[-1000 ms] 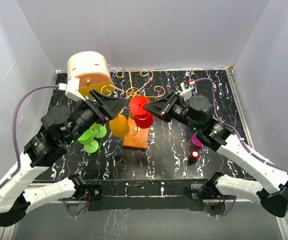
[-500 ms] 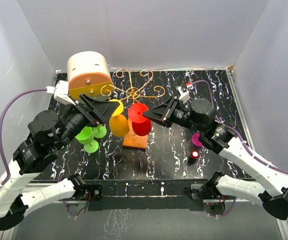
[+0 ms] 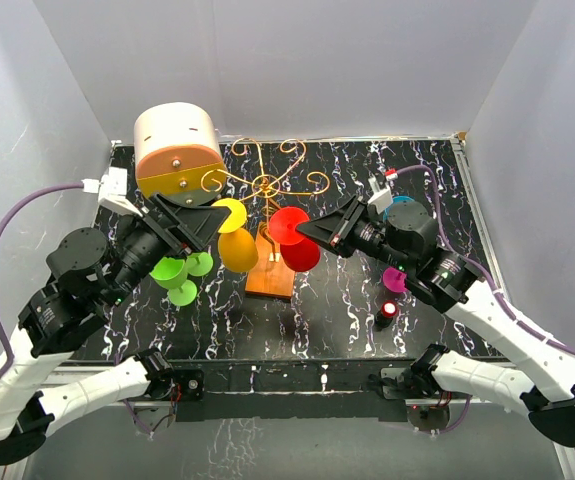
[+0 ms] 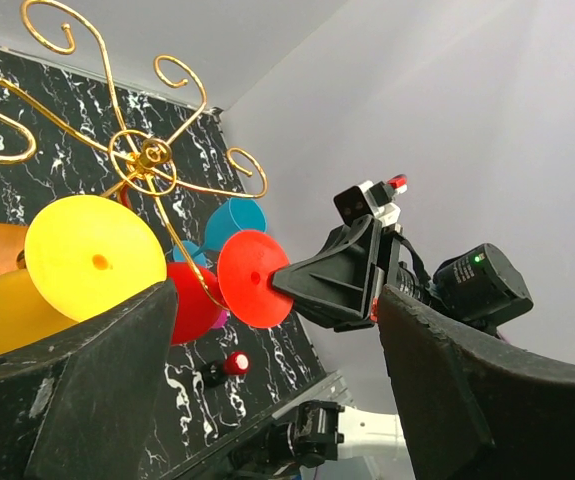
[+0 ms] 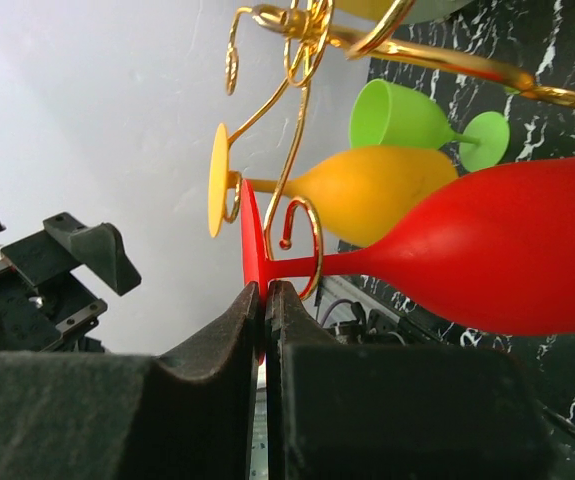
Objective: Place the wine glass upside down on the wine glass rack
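The left arm reaches in from the near left corner of the bench, elbow raised. The left tool points toward the middle, just beside the yellow glass, and its jaws are spread wide around nothing. The right arm comes in from the near right corner and levels off. The right tool points left at the wine glass rack, which stands mid-bench on its orange base. This tool is clamped on the rim of the foot of the red wine glass. The glass hangs at the rack's right side, foot up and bowl down, beside the yellow glass.

The overhead view alone shows both arms whole, the drum-shaped box at the far left corner and the green glasses standing under the left wrist. The left wrist view shows that tool's two fingers far apart at the bottom. Between them the yellow and red feet face the camera, and a blue glass sits behind. The right wrist view alone shows the grip close up. Its fingers are pressed together on the thin red foot, and the red stem passes through a gold curl of the rack.
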{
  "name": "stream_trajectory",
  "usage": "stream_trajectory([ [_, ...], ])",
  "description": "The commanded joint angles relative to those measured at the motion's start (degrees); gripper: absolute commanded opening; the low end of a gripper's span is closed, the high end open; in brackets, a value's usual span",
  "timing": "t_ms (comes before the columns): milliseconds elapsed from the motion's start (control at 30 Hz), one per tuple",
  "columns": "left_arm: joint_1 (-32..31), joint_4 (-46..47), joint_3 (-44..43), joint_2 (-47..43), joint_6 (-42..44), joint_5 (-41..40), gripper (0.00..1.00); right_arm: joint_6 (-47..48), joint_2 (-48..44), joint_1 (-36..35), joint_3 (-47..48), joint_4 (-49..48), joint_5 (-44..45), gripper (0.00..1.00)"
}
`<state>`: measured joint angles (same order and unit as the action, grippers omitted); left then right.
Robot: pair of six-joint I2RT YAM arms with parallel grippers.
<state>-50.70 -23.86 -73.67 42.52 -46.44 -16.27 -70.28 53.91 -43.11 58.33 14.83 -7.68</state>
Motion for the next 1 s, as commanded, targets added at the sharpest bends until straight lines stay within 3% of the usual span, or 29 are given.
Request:
stream_trajectory([
  [0, 0.2, -0.1, 0.6, -0.7, 1.1, -0.9, 0.8, 2.1, -1.0, -0.3, 2.9, -0.5, 4.1, 0.0],
  [533, 0.2, -3.0, 0.6, -1.1, 2.0, -3.3, 0.81, 4.9, 1.2, -0.2, 5.7, 3.8, 7.9, 0.01],
  [767, 0.2, -4.2, 0.3, -1.5, 2.4, -4.2, 0.82, 4.8, 0.4, -0.2, 5.0, 3.6, 8.1, 0.28],
  [967, 0.2, -8.8, -2.0, -1.8, 3.6, -7.2, 0.82, 5.0, 0.0, -0.2, 5.6, 6.5, 8.1, 0.4],
])
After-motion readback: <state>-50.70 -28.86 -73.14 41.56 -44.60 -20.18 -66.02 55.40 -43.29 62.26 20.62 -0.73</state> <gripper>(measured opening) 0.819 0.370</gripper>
